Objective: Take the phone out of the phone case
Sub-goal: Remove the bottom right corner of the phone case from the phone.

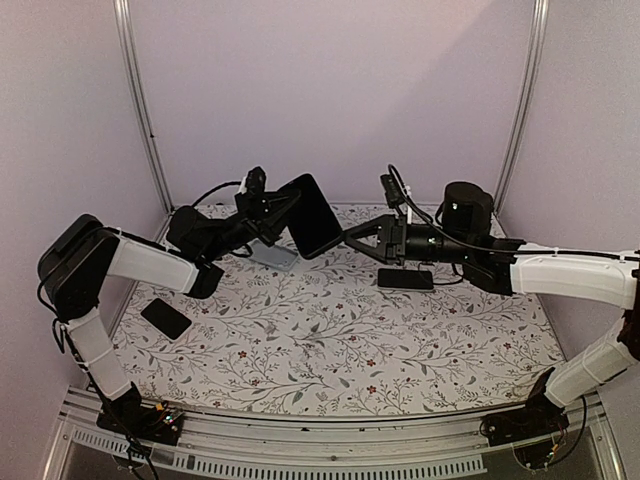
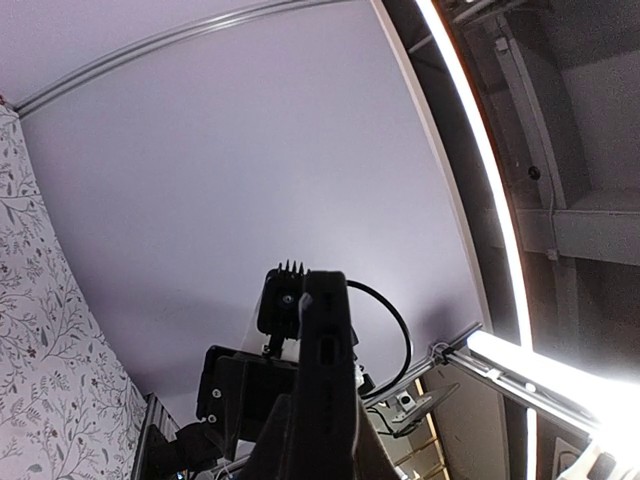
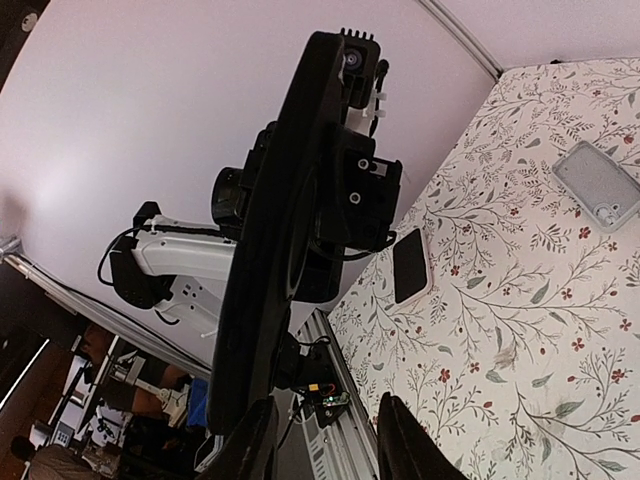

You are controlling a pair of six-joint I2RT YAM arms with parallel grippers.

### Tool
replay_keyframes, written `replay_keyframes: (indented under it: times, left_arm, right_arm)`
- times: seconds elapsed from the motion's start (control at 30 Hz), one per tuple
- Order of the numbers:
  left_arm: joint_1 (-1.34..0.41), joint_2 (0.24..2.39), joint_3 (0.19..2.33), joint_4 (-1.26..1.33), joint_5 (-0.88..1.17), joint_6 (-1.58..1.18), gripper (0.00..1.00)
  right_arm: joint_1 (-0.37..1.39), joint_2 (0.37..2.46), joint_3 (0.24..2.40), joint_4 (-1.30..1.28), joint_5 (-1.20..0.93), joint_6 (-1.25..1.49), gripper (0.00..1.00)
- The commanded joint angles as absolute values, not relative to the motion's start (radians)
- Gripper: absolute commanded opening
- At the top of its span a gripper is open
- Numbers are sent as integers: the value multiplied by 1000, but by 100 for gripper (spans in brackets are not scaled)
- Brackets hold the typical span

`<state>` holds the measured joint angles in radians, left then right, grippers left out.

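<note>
My left gripper [image 1: 283, 215] is shut on a black phone in its case [image 1: 312, 215] and holds it upright, tilted, above the back of the table. In the left wrist view the case [image 2: 327, 370] stands edge-on between my fingers, and my left gripper [image 2: 325, 445] grips its lower part. My right gripper [image 1: 350, 238] is open just right of the phone's lower edge. In the right wrist view the phone [image 3: 280, 230] is edge-on, its lower end beside my left fingertip [image 3: 255, 450]. My right gripper [image 3: 330, 445] holds nothing. I cannot tell phone from case.
A dark phone [image 1: 405, 279] lies on the floral table [image 1: 330, 350] under my right arm. Another dark phone [image 1: 166, 318] lies at the left, also in the right wrist view [image 3: 410, 265]. A grey case [image 1: 275, 255] lies below the held phone, also in the right wrist view [image 3: 598, 185].
</note>
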<state>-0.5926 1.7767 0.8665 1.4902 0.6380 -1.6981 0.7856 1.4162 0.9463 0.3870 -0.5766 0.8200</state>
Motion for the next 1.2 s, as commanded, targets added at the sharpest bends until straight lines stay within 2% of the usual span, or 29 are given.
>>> replay_keyframes:
  times: [0.0,0.33,0.73,1.0,1.17]
  left_arm:
    - [-574,1729,862,1583,620,-1693,0]
    - [-574,1728,879,1561,621,-1693,0]
    - [-581,1722,889,1560,622,-1697,0]
    - [-589,1734,911,1592,615,-1757,0]
    - [-612,1743,940,1587,613,-1815,0]
  right_arm:
    - [793,1344,920,427,-574,786,34]
    - [801,1338,936,444,-671,752,42]
    - [803,1438,982,508,-698,792,35]
    - [803,1438,969,552,-707,793,9]
    - [804,1437,993,602,-731,752,1]
